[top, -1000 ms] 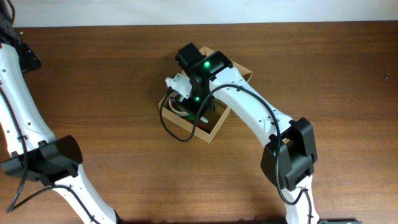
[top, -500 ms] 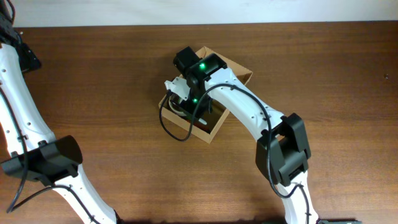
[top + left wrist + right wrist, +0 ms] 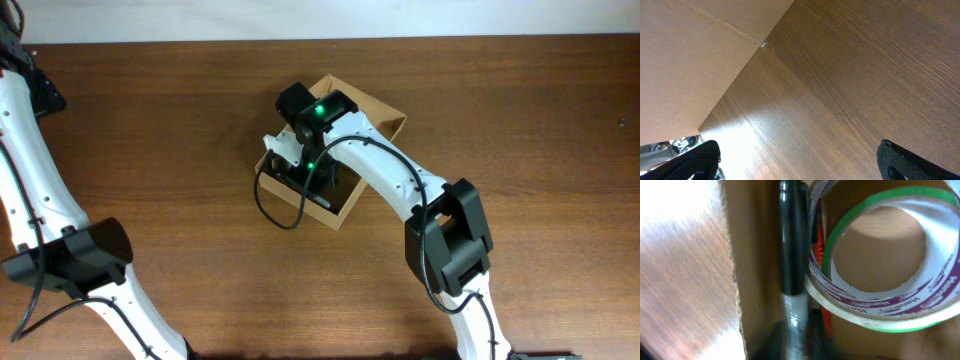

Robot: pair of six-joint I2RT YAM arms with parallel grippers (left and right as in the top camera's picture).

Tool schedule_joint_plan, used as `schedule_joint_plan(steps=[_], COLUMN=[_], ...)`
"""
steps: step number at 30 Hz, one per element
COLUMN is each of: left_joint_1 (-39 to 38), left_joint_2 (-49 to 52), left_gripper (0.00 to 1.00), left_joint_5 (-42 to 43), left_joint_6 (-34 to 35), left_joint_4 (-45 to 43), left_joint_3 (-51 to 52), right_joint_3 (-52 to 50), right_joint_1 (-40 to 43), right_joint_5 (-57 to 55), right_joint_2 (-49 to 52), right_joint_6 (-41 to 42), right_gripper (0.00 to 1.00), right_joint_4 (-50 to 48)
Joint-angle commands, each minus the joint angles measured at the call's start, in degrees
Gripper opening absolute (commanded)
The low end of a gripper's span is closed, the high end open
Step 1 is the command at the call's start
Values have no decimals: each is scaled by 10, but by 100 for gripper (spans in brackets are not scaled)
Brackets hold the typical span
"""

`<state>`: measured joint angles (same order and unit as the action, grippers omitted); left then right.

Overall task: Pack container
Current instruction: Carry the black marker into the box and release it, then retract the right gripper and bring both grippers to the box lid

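The container [image 3: 386, 113], a small brown cardboard box, lies open at the table's middle. My right gripper [image 3: 311, 178] reaches down into its left part. In the right wrist view a black marker [image 3: 789, 245] stands along the box's left wall [image 3: 752, 255]. My right gripper's [image 3: 795, 339] dark, blurred fingers sit close on either side of the marker's grey end. Beside it lie a green-edged tape roll [image 3: 875, 200] and a white roll with purple print [image 3: 880, 311]. An orange thing [image 3: 826, 322] shows under them. My left gripper [image 3: 800, 162] is wide open and empty over bare wood.
The wooden table [image 3: 520, 130] spreads around the box. A black cable [image 3: 268, 205] loops from the right wrist over the box's left edge. In the left wrist view a flat tan cardboard-like surface [image 3: 690, 55] fills the upper left.
My right arm has lowered a little over the box, and its elbow has swung left. The left arm has not moved.
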<state>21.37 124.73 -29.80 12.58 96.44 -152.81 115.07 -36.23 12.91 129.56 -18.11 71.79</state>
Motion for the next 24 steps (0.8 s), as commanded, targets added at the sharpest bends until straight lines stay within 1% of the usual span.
schedule_joint_plan(steps=[1,7,10,13,15,19,22,24], left_joint_1=[2,2,2,2,2,2,2,2], left_joint_2=[-2,-2,-2,-2,-2,-2,-2,-2], left_gripper=[100,100,100,100,100,100,100,100], left_joint_5=[0,0,0,0,0,0,0,0], left_joint_6=[-7,-7,-7,-7,-7,-7,-7,-7], left_joint_4=[0,0,0,0,0,0,0,0], left_joint_3=[-3,-3,-3,-3,-3,-3,-3,-3], right_joint_3=[4,31,69,127,171,222,224,224], right_joint_1=[-4,-4,-4,-4,0,20,51,82], right_joint_5=[-15,-48,-79,-115,-141,-179,-218,-236], right_joint_2=[10,1,-11,-27,-41,-92,-146,-179], right_joint_6=[-2,10,20,26,46,58,73,98], right_gripper=[37,39,39,40,40,41,44,45], right_joint_4=[0,8,24,57,79,97,99,98])
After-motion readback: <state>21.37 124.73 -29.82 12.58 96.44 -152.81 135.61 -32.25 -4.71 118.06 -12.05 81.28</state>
